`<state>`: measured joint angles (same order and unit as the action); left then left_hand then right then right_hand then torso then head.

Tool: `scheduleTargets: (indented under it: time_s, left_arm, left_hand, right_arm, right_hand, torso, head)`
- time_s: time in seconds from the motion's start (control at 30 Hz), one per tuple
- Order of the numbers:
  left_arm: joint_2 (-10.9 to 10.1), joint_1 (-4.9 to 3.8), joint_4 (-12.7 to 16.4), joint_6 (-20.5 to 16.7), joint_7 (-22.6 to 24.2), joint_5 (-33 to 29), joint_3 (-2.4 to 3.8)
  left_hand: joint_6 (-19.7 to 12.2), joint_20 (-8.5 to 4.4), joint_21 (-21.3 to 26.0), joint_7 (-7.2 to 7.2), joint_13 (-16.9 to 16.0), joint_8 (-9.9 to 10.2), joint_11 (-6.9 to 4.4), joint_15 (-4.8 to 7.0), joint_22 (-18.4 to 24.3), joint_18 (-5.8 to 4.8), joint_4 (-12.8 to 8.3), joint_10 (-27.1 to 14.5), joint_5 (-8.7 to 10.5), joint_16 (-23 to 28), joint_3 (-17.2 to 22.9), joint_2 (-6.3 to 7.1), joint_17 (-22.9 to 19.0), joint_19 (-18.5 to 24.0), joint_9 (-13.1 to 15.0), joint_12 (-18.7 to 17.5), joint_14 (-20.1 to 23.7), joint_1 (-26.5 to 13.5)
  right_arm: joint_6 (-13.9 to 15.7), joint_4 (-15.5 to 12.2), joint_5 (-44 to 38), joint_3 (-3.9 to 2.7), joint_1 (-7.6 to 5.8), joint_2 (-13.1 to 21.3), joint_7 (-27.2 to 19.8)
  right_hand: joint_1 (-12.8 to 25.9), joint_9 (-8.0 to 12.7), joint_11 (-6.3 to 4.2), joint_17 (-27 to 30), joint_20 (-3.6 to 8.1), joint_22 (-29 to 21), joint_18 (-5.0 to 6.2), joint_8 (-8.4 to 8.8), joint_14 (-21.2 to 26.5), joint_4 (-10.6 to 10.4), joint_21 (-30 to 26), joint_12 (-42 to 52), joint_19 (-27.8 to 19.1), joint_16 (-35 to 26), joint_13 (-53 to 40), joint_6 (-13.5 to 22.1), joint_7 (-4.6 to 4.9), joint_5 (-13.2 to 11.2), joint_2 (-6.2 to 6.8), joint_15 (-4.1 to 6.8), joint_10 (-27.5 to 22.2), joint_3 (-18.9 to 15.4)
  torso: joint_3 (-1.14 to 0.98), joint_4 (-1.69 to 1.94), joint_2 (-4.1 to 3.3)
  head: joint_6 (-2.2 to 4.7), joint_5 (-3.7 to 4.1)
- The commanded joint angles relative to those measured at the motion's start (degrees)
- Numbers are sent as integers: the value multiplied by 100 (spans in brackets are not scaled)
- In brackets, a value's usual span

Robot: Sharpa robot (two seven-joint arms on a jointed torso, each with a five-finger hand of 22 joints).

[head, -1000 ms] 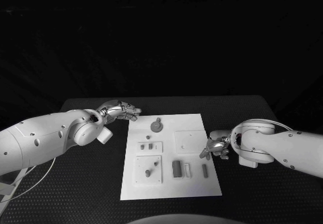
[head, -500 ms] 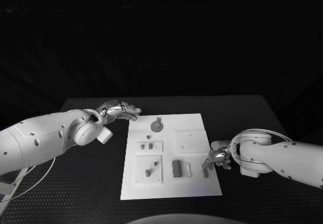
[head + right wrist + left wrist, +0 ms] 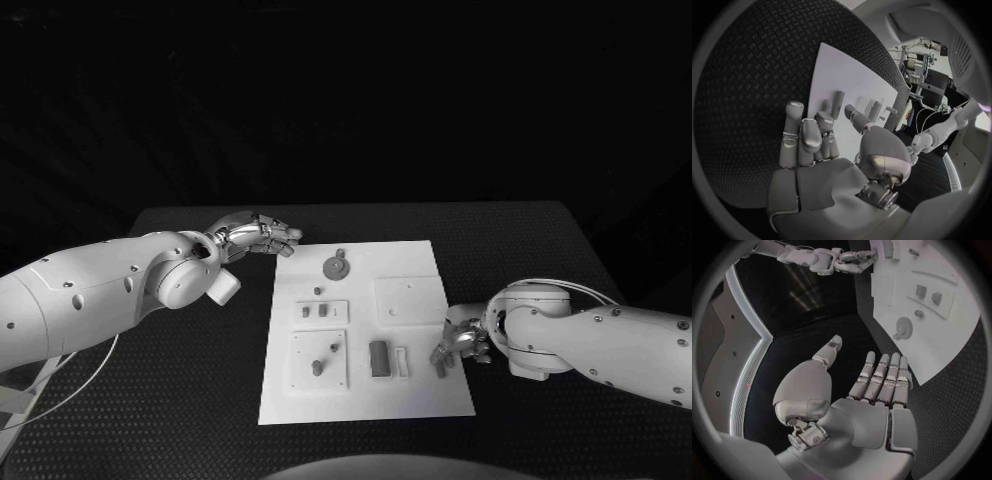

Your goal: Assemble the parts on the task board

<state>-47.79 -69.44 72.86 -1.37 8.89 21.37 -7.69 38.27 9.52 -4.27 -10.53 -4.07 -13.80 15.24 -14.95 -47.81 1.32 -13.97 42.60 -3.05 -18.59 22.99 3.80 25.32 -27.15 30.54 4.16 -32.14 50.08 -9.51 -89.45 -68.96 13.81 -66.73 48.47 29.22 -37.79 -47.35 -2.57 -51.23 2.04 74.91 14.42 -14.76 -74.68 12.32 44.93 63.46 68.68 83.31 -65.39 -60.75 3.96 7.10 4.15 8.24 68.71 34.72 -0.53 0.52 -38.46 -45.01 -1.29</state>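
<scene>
Both hands empty beside the task board [image 3: 418,395].
Left hand [image 3: 257,236] hovers open-fingered off its far-left corner; right hand [image 3: 459,342], fingers partly curled, at its right edge.

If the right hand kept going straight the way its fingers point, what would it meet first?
Probably the small upright part at the board's right edge. The right hand points toward it, fingertips nearly there, with the taller dark block beyond. Depth is unclear, so contact may already be close.

A black table [image 3: 173,400] carries the white task board [image 3: 411,262] mid-surface.
</scene>
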Motion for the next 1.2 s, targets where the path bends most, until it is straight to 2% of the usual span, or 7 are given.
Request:
scheduleTargets:
  time_s: [0.03,0.17,0.33,0.53,0.73,0.93,1.2]
  left_arm:
    - [4,-4,9,100,45,9,3]
    - [13,-4,11,108,43,9,3]
    - [-7,-4,36,82,55,9,3]
    - [-9,-4,55,88,48,9,3]
    - [-15,-4,51,95,42,9,3]
    - [-19,-4,44,95,41,9,3]
    - [-19,-4,46,96,38,9,3]
  left_hand:
    - [12,-6,12,-298,7,-30,12,-21,9,-45,35,-5,19,31,-14,-2,9,-9,-7,-24,28,-53]
    - [12,-6,12,-298,7,-30,12,-21,9,-45,37,-5,19,31,-14,-3,9,-9,-7,-24,28,-56]
    - [12,-6,12,-299,7,-31,12,-21,10,-45,40,-5,19,31,-14,-4,9,-9,-7,-24,29,-59]
    - [11,-6,13,-303,7,-30,11,-21,10,-44,41,-4,19,32,-14,-4,9,-8,-8,-23,30,-61]
    - [11,-6,13,-305,6,-30,11,-21,10,-44,42,-3,19,33,-13,-5,9,-7,-8,-22,31,-61]
    - [11,-7,13,-307,6,-30,10,-21,11,-44,42,-2,18,33,-13,-6,10,-6,-9,-22,32,-60]
    - [11,-7,14,-309,6,-30,10,-21,11,-44,41,-1,19,34,-12,-6,10,-5,-9,-21,32,-59]
  right_arm:
    - [-136,55,-240,33,58,-53,12]
    - [-110,113,-390,43,133,-134,11]
    - [-232,154,-406,43,230,-205,5]
    - [-284,194,-993,43,279,-235,34]
    - [-363,186,-1548,43,392,-305,31]
    - [-300,203,-1904,42,500,-374,28]
    - [-309,197,-2097,42,514,-386,37]
  right_hand:
    - [21,6,29,5,-8,122,58,24,45,-28,19,-21,-41,-20,7,42,8,14,40,-4,-27,15]
    - [22,7,30,9,-8,122,58,28,46,-30,19,-23,-42,-21,8,43,10,13,44,-4,-27,16]
    - [-15,14,34,29,-5,123,58,49,54,-4,22,-30,-46,-28,11,53,14,13,54,-8,-28,37]
    - [-188,75,61,53,-8,125,58,145,57,208,41,-47,-57,-33,16,81,41,8,26,-34,-19,60]
    - [-389,171,91,110,-21,120,58,253,75,408,47,-71,-71,-52,26,109,74,9,8,-63,-18,66]
    - [-734,265,129,122,-35,123,58,356,95,434,47,-100,-116,-68,32,163,113,7,62,-100,-51,67]
    - [-997,342,153,128,-58,121,58,429,107,436,51,-106,-139,-70,29,195,139,6,70,-122,-68,2]
  torso:
    - [4,1,0]
    - [4,4,-1]
    - [-2,10,-3]
    - [7,-1,4]
    - [3,-2,2]
    - [-1,4,0]
    - [3,-1,3]
  head:
    - [-9,3]
    - [-17,-3]
    - [-37,-22]
    - [-49,-27]
    - [-59,-24]
    - [-71,-25]
    - [-73,-29]
